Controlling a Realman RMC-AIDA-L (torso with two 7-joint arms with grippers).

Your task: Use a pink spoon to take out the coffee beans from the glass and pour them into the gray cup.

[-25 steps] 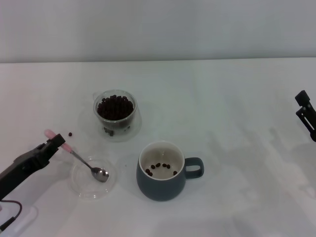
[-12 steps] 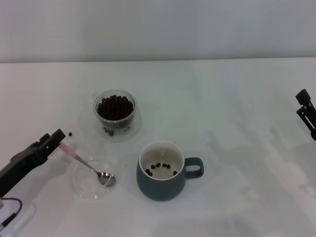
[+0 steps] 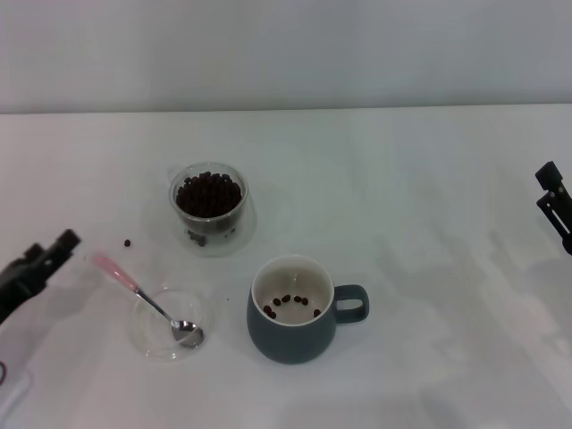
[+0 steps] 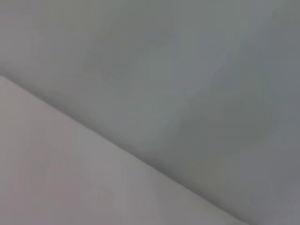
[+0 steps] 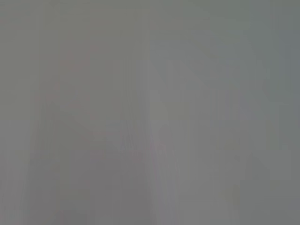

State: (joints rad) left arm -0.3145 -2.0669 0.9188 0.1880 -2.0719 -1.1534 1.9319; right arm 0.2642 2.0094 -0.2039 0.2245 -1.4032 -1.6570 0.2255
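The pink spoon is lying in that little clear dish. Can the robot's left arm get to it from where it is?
Probably yes. The pink spoon rests with its bowl in the clear dish, its handle pointing toward the left gripper, which sits apart from it at the table's left edge. Nothing stands between them.

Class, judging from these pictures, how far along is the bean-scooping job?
Done: a few coffee beans lie in the gray cup. In hand: nothing; the pink spoon rests in a clear dish, left gripper apart. Left: the glass remains nearly full.
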